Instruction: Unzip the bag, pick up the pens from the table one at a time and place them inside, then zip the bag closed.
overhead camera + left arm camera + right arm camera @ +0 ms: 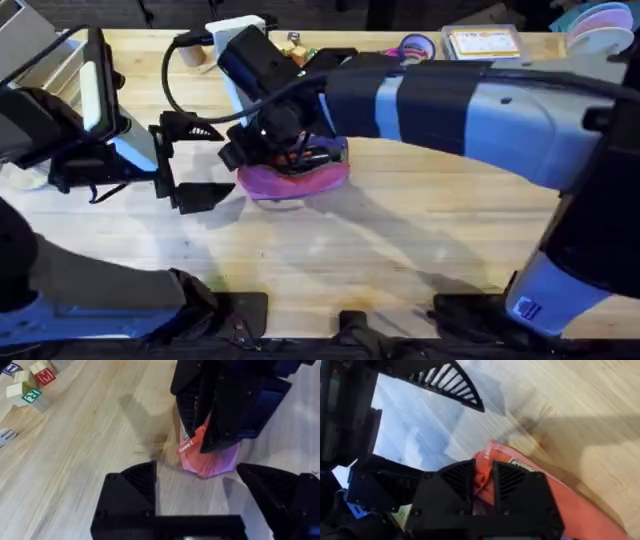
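About to pinch the pink bag (295, 180) near its zipper, your right claw (482, 482) is closing on the fabric at mid-tabletop (420, 240). Your left claw (190, 160) waits open just beside it. Zipping seems underway; pens aren't visible.

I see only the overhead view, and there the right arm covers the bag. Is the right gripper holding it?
Observer: Not yet. In the right wrist view the right gripper is still closing on a fold of the bag.
Operator: And does the left gripper touch the bag?
Observer: It seems not. In the left wrist view the left gripper is open, with the bag's end just beyond its fingertips.
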Robot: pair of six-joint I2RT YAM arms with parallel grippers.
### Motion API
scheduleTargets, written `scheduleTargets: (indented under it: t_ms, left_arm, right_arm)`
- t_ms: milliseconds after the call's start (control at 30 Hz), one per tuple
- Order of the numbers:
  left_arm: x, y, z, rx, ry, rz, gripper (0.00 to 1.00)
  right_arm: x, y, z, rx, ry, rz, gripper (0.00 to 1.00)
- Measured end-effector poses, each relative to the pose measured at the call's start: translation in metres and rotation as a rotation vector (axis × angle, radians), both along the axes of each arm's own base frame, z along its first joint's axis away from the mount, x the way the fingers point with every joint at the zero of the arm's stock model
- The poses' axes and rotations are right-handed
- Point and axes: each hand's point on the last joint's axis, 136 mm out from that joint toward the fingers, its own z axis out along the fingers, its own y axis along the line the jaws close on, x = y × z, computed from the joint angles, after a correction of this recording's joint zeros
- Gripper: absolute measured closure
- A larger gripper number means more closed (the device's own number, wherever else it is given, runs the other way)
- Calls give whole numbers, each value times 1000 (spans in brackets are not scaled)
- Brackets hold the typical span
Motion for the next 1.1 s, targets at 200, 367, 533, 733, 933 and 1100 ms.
scheduleTargets:
  t_ms: [200,367,533,733,933,1100]
  left_arm:
    - [0,0,0,0,0,0,7]
    - [0,0,0,0,0,0,7]
    - [0,0,0,0,0,0,7]
    - [0,0,0,0,0,0,7]
    - [0,0,0,-1,0,0,7]
    - [-3,-4,3,-29,21,4,7]
  right_arm:
    - [0,1,1,3,-2,0,915]
    - [2,1,3,7,-5,-1,972]
    - [7,-2,14,18,-14,-12,971]
    - [10,-3,28,40,-32,-19,971]
    - [10,-4,28,38,-30,-20,970]
    - [10,-4,30,40,-32,-20,970]
